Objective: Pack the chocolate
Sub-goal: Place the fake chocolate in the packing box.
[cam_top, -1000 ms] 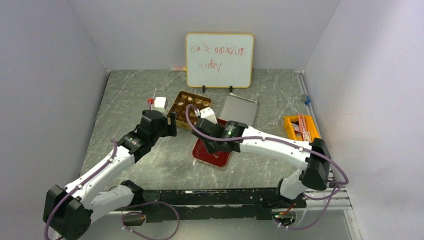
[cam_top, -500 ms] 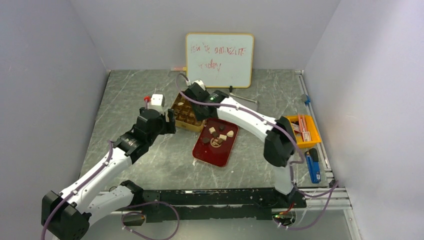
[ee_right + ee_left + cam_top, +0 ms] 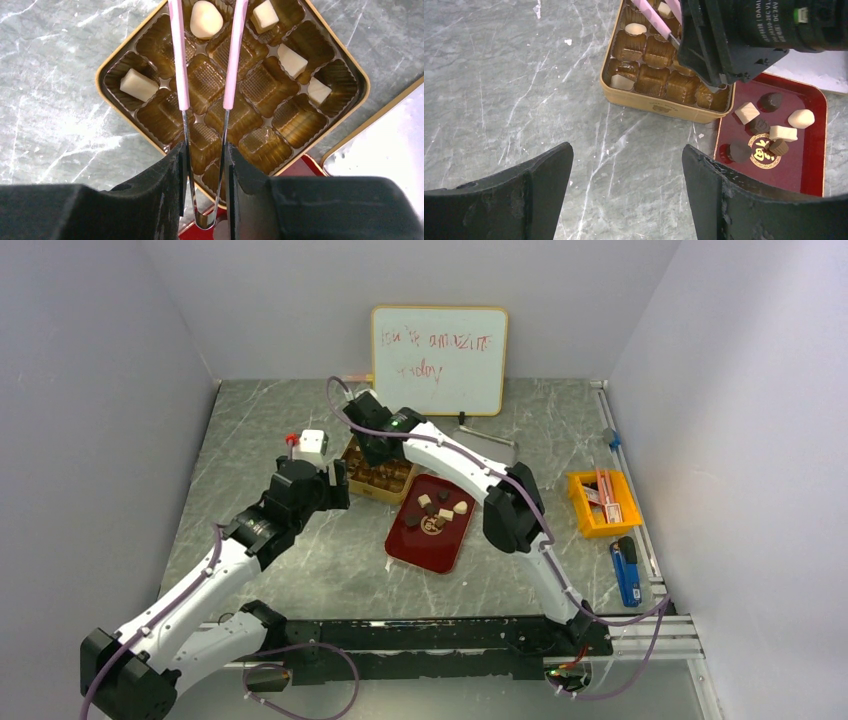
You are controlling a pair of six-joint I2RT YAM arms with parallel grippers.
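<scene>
Over the gold tin [image 3: 659, 104] hang pink tweezers [image 3: 231, 55], red tray [image 3: 804, 165] just beside.

Walls: pale lavender panels [image 3: 100, 340] closed three sides | Surface: grey veined marble tabletop [image 3: 270, 420] | Rear: wood-framed whiteboard [image 3: 438, 360], scrawled in red, stood against the back wall
</scene>
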